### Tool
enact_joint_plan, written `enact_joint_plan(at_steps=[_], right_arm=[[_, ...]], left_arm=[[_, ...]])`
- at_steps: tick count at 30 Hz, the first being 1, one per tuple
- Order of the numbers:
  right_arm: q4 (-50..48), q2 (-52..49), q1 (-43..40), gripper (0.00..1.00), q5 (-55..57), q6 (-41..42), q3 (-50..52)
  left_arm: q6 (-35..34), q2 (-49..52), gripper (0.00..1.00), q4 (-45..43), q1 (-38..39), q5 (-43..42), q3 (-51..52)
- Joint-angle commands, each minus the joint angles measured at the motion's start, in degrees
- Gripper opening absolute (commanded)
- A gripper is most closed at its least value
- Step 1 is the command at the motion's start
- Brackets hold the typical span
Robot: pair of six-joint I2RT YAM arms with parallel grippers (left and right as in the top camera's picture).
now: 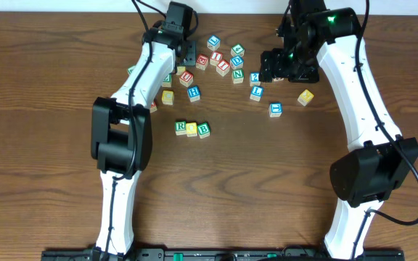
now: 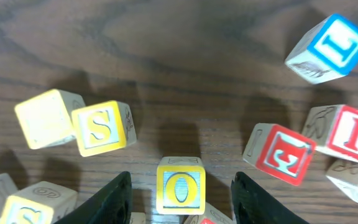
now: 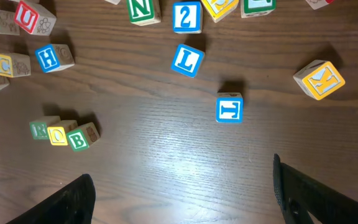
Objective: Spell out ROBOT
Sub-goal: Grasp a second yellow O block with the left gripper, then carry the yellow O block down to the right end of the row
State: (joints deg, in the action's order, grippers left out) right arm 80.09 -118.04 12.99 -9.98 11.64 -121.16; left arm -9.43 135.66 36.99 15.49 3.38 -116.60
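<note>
Brown wood-grain table carries everything, flat and bare toward 6 o'clock of the cube pile, so there is room to build. In the overhead view the left arm reaches into the pile at 12 o'clock, and the right arm hangs at 2 o'clock.

The started row is green R, a yellow cube and green B, touching side to side. It runs from 9 to 3 o'clock, and the free slot is at 3 o'clock of the B.

In the left wrist view the yellow O cube sits squarely between the left jaws. They stand partly open with a gap on each side and hold nothing. A cube has no long axis, but its sides lie parallel to the fingers. With neighbouring cubes crowding it at 6 o'clock, a pinch looks tight. Overhead, the slot lies toward 6 o'clock of these jaws.

The blue T stands alone between 2 and 3 o'clock of the B. It is nearer the right jaws, which gape wide and empty.
</note>
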Motion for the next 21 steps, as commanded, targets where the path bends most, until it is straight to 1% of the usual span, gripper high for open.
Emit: enact_joint_plan(at_steps=[1, 8, 10, 14, 17, 18, 19, 21], right_arm=[[0.31, 0.26, 0.24, 0.87, 0.63, -0.59, -0.85], [0.31, 0.26, 0.24, 0.87, 0.63, -0.57, -0.85], [0.31, 0.26, 0.24, 0.87, 0.63, -0.57, -0.85], [0.28, 0.26, 0.24, 0.87, 0.66, -0.59, -0.85], [0.28, 0.26, 0.24, 0.88, 0.66, -0.59, -0.85], [0.28, 0.26, 0.24, 0.88, 0.66, -0.59, -0.85], [0.26, 0.26, 0.24, 0.88, 0.66, -0.59, -0.85], [0.26, 0.26, 0.24, 0.88, 0.66, -0.59, -0.85]], left_arm=[[-1.75, 3.17, 0.51, -0.02, -0.13, 0.13, 1.2], [-1.84, 5.18, 0.5, -0.24, -0.2, 0.15, 1.2], [-1.84, 5.27, 0.4, -0.26, -0.2, 0.15, 1.2], [-1.79, 5.27, 0.39, -1.38, -0.2, 0.35, 1.2], [-1.79, 5.25, 0.33, -1.75, -0.2, 0.35, 1.18], [-1.81, 5.25, 0.28, -1.77, -0.2, 0.35, 1.18], [-1.79, 5.25, 0.26, -1.75, -0.2, 0.35, 1.18], [-1.81, 5.25, 0.25, -1.62, -0.2, 0.33, 1.18]])
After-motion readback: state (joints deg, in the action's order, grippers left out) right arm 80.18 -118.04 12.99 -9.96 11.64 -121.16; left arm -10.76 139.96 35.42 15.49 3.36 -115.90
